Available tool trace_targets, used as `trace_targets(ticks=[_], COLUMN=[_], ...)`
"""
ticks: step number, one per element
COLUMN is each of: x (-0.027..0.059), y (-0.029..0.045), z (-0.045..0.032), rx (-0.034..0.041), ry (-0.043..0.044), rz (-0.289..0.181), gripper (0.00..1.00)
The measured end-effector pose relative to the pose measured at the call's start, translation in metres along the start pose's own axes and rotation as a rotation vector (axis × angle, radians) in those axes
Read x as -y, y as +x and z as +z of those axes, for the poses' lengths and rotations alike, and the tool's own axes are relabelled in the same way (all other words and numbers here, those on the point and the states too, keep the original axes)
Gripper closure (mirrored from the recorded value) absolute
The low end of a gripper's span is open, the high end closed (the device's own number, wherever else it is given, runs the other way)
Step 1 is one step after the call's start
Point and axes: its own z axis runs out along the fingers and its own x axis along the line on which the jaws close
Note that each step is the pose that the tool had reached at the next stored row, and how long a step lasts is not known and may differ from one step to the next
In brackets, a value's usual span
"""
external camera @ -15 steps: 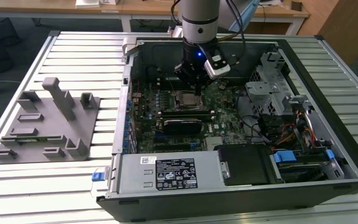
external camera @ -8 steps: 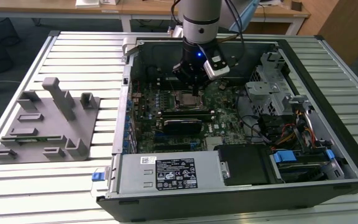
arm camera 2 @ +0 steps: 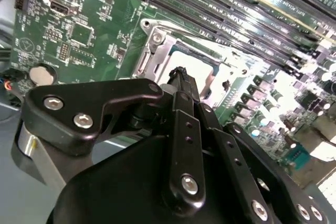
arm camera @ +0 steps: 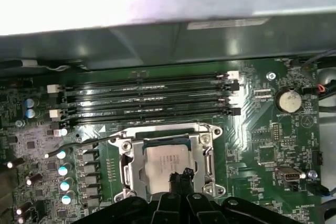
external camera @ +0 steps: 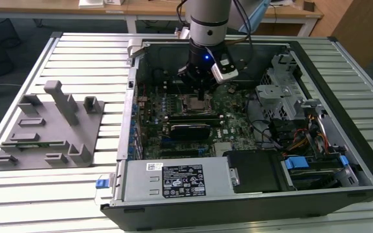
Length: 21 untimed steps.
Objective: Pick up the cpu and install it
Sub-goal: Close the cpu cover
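My claw [arm camera: 178,176] is drawn narrow, its two black fingers pressed together into one point with nothing visible between them. In the first wrist view that point hangs right over the near edge of the cpu [arm camera: 166,156], and I cannot tell whether it touches the silver top or clears it. The cpu lies inside the socket frame [arm camera: 209,153], apparently flat, so the placing looks done to me.

My worry is pressure. If the tip bears down off-centre on that edge, the chip could tilt in its seat and bend the contacts beneath, or the finger could score the lid. A sideways drag could nudge it out of its corners. The thin wire lever [arm camera: 79,143] beside the frame looks unlatched, though I am not sure, so nothing may be holding the chip down.

Beyond the socket run the memory slots [arm camera: 147,95], close enough for the claw's broad body to knock. In the exterior view the arm stands at upper middle of the frame, inside the computer case [external camera: 238,216]. The grey fixture [external camera: 50,131] sits on the bench [external camera: 44,204] at that frame's left, well apart.
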Motion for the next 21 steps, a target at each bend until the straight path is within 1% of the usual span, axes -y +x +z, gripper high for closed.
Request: trace_targets(ticks=[4, 9, 13, 21], x=[0.0018, 0.0035, 0.0045, 0.0060], y=[0.0049, 0.0155, 0.0225, 0.0347], z=[0.0023, 0.0049, 0.0067, 0.0140], rx=[0.0009, 0.0016, 0.0023, 0.0038], ry=[-0.0005, -0.0007, -0.0011, -0.0018], rz=[-0.019, -0.036, -0.052, -0.085], gripper=[0.89, 0.89, 0.89, 0.89])
